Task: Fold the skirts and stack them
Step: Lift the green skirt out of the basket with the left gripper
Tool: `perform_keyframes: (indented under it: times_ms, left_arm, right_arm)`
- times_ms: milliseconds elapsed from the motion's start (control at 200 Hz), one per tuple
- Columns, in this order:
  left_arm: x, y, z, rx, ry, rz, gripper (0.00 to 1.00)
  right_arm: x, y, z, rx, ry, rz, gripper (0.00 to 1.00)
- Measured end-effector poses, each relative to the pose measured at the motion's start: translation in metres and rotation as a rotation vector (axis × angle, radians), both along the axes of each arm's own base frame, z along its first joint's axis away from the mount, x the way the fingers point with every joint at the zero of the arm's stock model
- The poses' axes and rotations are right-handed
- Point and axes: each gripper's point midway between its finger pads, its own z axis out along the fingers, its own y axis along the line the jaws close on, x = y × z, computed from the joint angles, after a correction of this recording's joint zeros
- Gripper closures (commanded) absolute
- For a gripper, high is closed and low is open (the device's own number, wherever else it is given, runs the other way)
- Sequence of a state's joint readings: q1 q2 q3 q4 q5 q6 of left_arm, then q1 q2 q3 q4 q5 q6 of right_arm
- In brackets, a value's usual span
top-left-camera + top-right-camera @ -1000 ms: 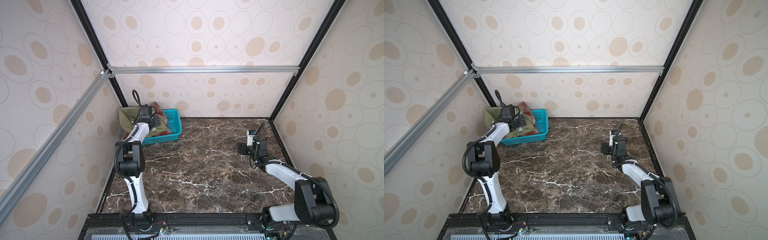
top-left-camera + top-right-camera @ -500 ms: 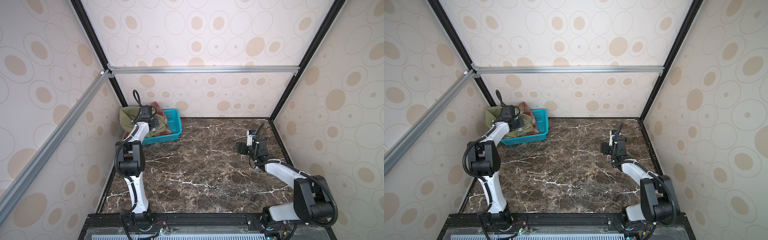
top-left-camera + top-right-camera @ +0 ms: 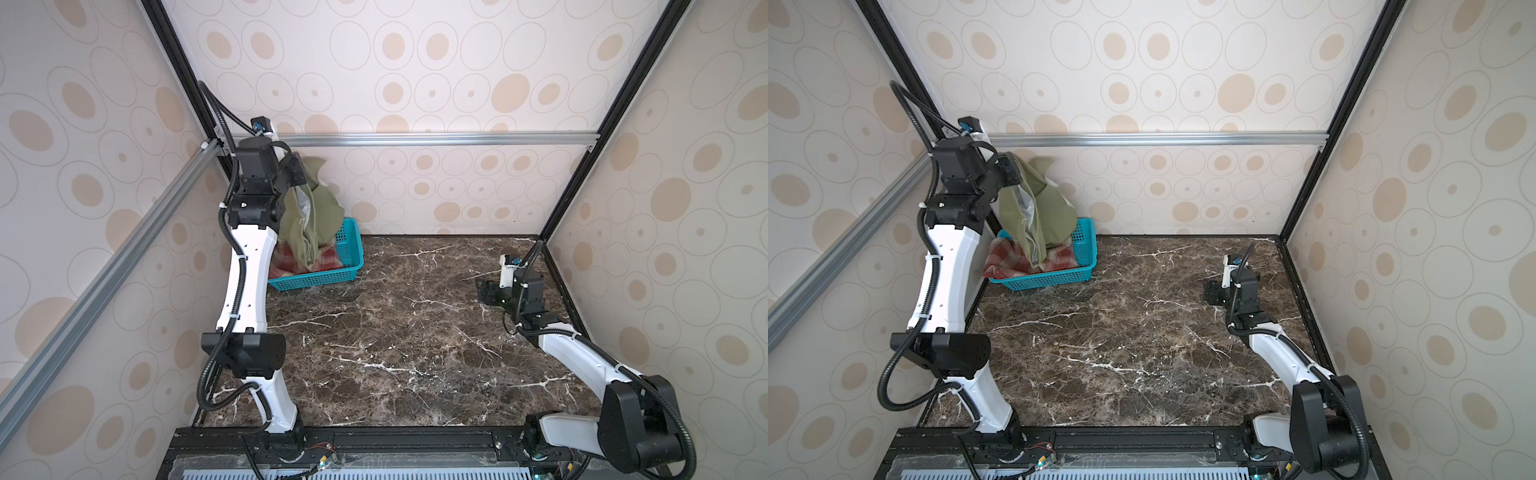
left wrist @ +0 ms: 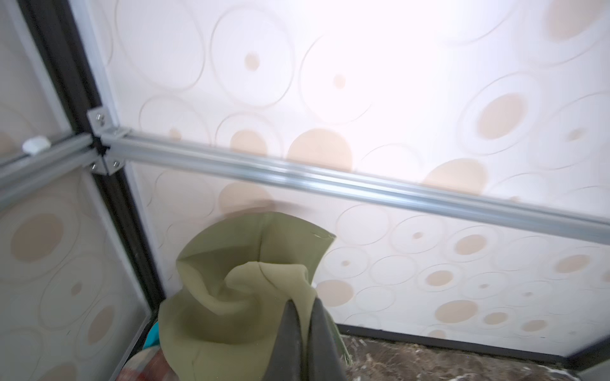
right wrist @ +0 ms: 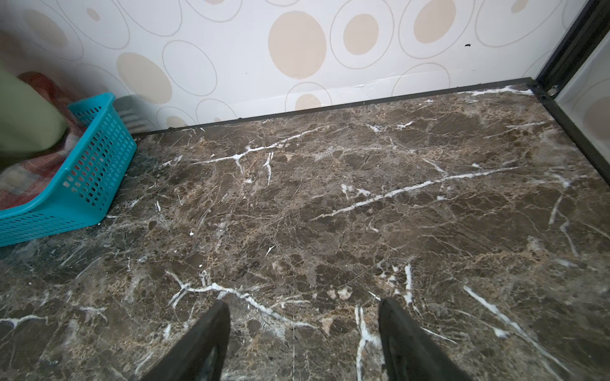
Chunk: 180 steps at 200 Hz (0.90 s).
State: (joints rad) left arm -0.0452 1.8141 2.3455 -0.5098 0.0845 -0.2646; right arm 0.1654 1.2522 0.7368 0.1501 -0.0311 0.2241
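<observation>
The left claw [image 3: 300,172] is clamped on a bunched edge of the olive skirt [image 3: 312,216], raised above the teal basket [image 3: 316,281] in the far left corner. The skirt hangs long axis downward, its lower end reaching the plaid skirt [image 3: 291,262] lying in the basket. Bare counter [image 3: 395,332] lies to the right and nearer. The right claw [image 3: 487,292], wide and empty, hovers at the right, well apart; the left arm is nearer.

Olive-green cloth skirt [image 3: 311,212] over red-and-cream plaid woolly skirt [image 3: 291,259]
First hangs bunched; second lies crumpled in teal plastic basket [image 3: 351,246].
</observation>
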Motion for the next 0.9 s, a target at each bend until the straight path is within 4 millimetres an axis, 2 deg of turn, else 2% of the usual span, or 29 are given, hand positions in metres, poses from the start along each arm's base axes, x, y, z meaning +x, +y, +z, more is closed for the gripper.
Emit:
perform_keyframes:
  times_ms: [180,345,505,655,900]
  left_arm:
    - [-0.045,-0.042,0.049,-0.044,-0.114,-0.172,1.0]
    - [-0.082,-0.084,0.08,-0.112,-0.201,-0.366,1.0]
    - [-0.121,-0.156,0.098,-0.163,-0.246,-0.621,1.0]
    - [-0.14,-0.216,0.081,-0.215,-0.197,-0.818,1.0]
    - [-0.136,-0.288,0.019,-0.298,-0.05,-0.969,1.0]
  right_arm:
    - [-0.007,0.0,0.019,0.011,-0.043,0.003,0.26]
    - [-0.012,0.002,0.025,0.024,-0.046,0.01,0.26]
    - [-0.018,0.004,0.031,0.042,-0.05,0.019,0.26]
    - [-0.027,0.004,0.041,0.058,-0.065,0.015,0.26]
    - [-0.049,-0.005,0.062,0.054,-0.105,-0.013,0.24]
